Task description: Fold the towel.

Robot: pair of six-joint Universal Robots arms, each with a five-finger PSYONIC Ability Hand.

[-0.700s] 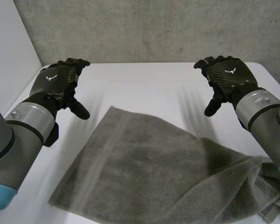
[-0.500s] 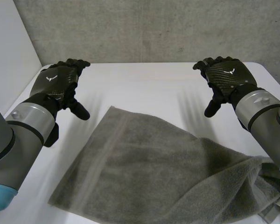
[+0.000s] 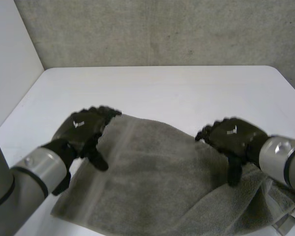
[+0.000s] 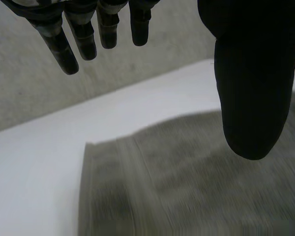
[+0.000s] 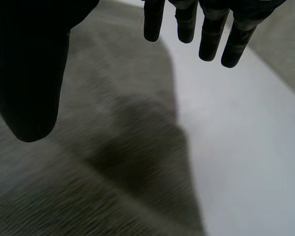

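Left hand (image 3: pixel 83 130) open, fingers straight and thumb spread, over the far left corner of the grey towel (image 3: pixel 157 187). Right hand (image 3: pixel 233 138) also open, thumb apart, above the towel's far edge toward its right side. Towel lies mostly flat on the white table (image 3: pixel 162 88), right end bunched up.

Beyond the towel (image 3: pixel 157 187) you have bare white surface (image 3: pixel 172 88) right up to the concrete wall (image 3: pixel 162 29). Between your left hand (image 3: pixel 83 130) and right hand (image 3: pixel 233 138) only flat towel lies; its bunched folds sit by the right arm (image 3: pixel 285 160). A white side wall (image 3: pixel 10 64) closes the left.
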